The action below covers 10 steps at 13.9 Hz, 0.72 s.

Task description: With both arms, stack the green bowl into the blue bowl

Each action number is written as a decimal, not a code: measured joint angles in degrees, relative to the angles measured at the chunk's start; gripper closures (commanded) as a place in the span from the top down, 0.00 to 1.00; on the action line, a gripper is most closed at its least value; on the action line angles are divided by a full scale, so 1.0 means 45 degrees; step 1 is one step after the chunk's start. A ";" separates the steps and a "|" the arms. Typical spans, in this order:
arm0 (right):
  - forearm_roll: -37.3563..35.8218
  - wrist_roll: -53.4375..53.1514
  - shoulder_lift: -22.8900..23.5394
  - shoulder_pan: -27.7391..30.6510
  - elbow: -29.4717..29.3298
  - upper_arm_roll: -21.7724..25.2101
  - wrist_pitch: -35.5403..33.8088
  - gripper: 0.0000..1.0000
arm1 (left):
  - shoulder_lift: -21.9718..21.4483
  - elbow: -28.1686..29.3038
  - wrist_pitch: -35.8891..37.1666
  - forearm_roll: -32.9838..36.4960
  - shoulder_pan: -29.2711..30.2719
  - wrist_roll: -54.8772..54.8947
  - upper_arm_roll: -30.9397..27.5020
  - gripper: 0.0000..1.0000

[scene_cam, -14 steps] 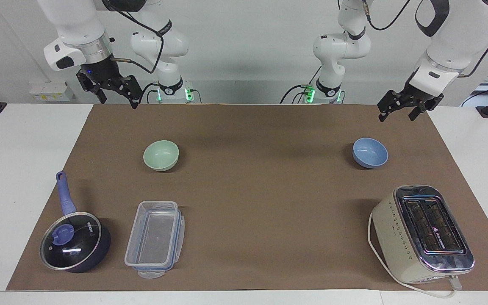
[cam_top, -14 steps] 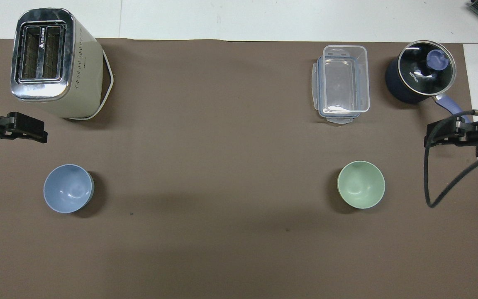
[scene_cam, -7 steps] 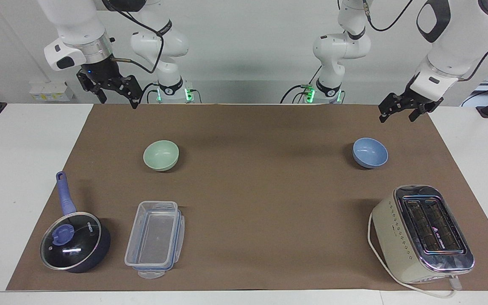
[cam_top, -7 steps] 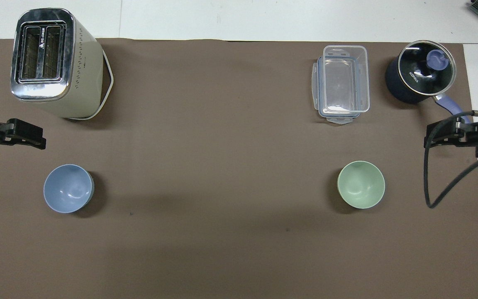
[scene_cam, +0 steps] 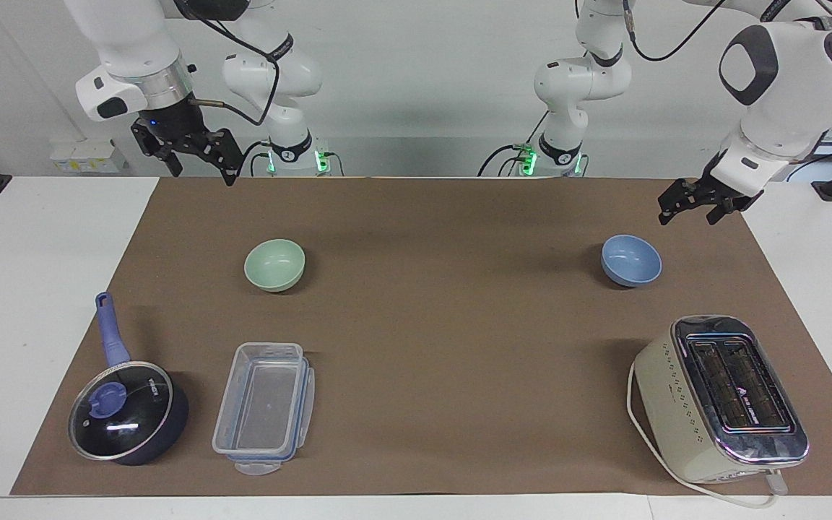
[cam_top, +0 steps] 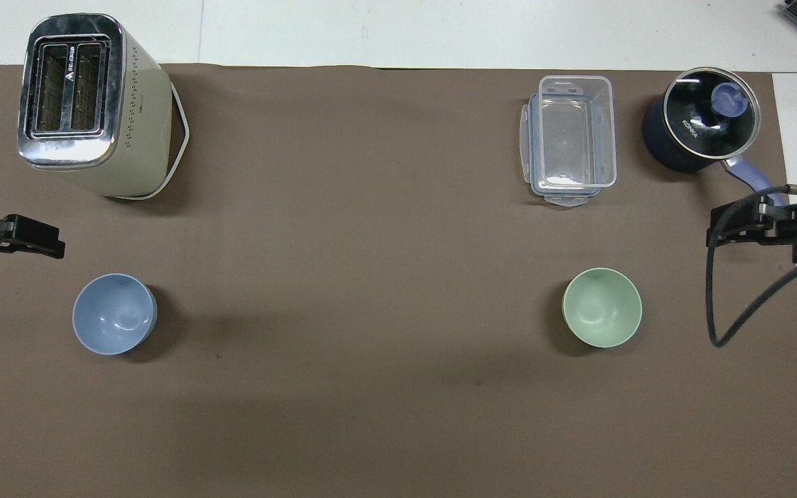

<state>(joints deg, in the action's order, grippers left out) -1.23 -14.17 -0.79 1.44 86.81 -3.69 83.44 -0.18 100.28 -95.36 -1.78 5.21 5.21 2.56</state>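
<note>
**Bowls apart, both hands empty**

Facing view: the green bowl (scene_cam: 274, 265) sits toward the right arm's end of the worktop (scene_cam: 445, 347), the blue bowl (scene_cam: 630, 260) toward the left arm's end, well apart. The right hand (scene_cam: 196, 160) and left hand (scene_cam: 692, 202) hang in the air, fingers spread wide, holding nothing.

Overhead view: the green bowl (cam_top: 602, 307) lies nearer the robots than the clear container (cam_top: 569, 138); the blue bowl (cam_top: 114, 313) is nearer than the toaster (cam_top: 87, 104).
</note>
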 measured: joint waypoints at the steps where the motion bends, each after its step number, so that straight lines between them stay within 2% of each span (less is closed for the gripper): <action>1: 0.0000 0.0000 -0.0001 0.0000 0.0001 0.0000 0.0000 1.00 | -0.0026 0.0321 -0.0340 0.0000 0.0147 0.0250 -0.0003 1.00; 10: 0.0000 0.0000 -0.0013 0.0000 0.0010 0.0000 0.0000 1.00 | -0.0082 0.3193 -0.2927 0.0000 0.0923 0.1266 -0.0027 1.00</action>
<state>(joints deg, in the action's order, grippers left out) -1.22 -14.17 -0.85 1.44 86.85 -3.69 83.44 -0.55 114.65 -108.53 -1.78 9.36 10.91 2.44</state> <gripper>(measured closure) 0.000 0.000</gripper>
